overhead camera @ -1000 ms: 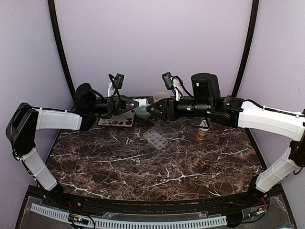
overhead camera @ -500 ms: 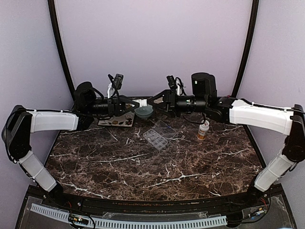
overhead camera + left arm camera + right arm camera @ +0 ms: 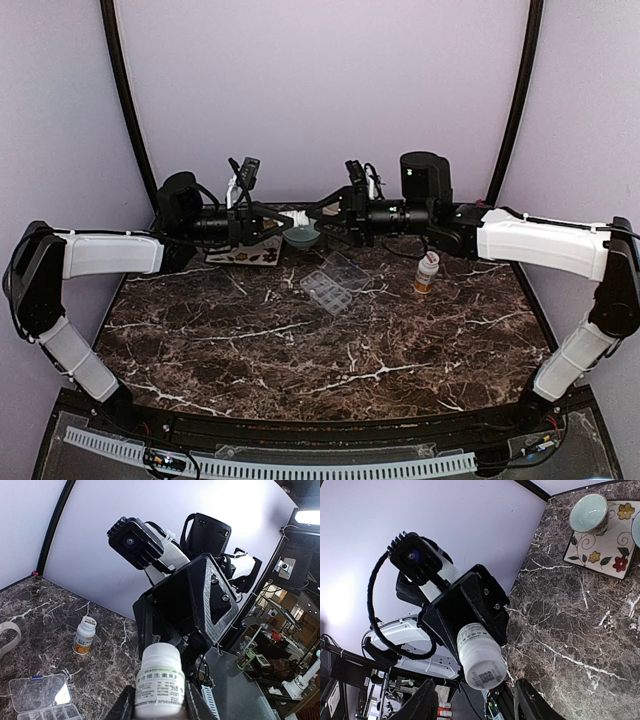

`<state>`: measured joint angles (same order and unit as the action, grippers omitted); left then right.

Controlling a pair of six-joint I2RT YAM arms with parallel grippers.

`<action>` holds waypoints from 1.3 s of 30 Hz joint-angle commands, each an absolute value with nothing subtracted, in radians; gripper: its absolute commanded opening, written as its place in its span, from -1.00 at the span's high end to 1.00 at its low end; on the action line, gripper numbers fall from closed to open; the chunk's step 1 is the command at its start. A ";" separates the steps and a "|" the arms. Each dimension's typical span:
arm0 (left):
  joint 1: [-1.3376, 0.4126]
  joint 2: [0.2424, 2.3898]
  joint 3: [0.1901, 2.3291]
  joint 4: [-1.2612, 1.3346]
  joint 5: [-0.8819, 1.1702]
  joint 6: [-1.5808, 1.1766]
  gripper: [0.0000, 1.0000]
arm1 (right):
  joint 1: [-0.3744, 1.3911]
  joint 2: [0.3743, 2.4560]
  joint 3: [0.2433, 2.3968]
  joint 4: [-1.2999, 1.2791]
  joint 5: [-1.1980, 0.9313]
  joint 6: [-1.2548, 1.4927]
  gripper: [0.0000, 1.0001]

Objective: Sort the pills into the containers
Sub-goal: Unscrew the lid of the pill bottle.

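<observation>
Aloft, left gripper (image 3: pixel 157 707) clamping white bottle (image 3: pixel 160 679), right gripper (image 3: pixel 477 700) seemingly open opposite.

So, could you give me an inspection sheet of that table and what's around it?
Surface: dark marble table, white veins.
Job's things: clear organiser box mid-table, lid open; white pill bottle held in the air.
Clutter: amber bottle upright at the right; pale green bowl by a flowered plate.
Grippers: left gripper shut on the white pill bottle; right gripper open, facing the bottle's far end.
Cables: black cables looped at the wrist cameras.
Surroundings: lilac walls, black poles.
</observation>
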<state>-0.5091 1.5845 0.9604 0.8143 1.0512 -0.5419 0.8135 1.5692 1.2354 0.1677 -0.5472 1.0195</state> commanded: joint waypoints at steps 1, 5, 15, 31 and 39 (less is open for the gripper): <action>-0.518 1.550 0.961 0.820 1.053 -0.520 1.00 | 0.808 1.586 1.280 0.214 -0.569 1.033 -0.05; -0.521 1.555 0.968 0.813 1.059 -0.517 1.00 | 0.807 1.618 1.291 0.217 -0.579 1.035 -0.01; -0.523 1.554 0.972 0.793 1.060 -0.502 1.00 | 0.805 1.643 1.315 0.211 -0.586 1.024 0.32; -0.523 1.600 1.002 0.938 1.144 -0.682 1.00 | 0.810 1.627 1.339 -0.021 -0.530 0.396 0.93; -0.523 1.657 1.042 1.040 1.223 -0.840 1.00 | 0.880 1.601 1.301 -0.059 -0.298 0.034 0.89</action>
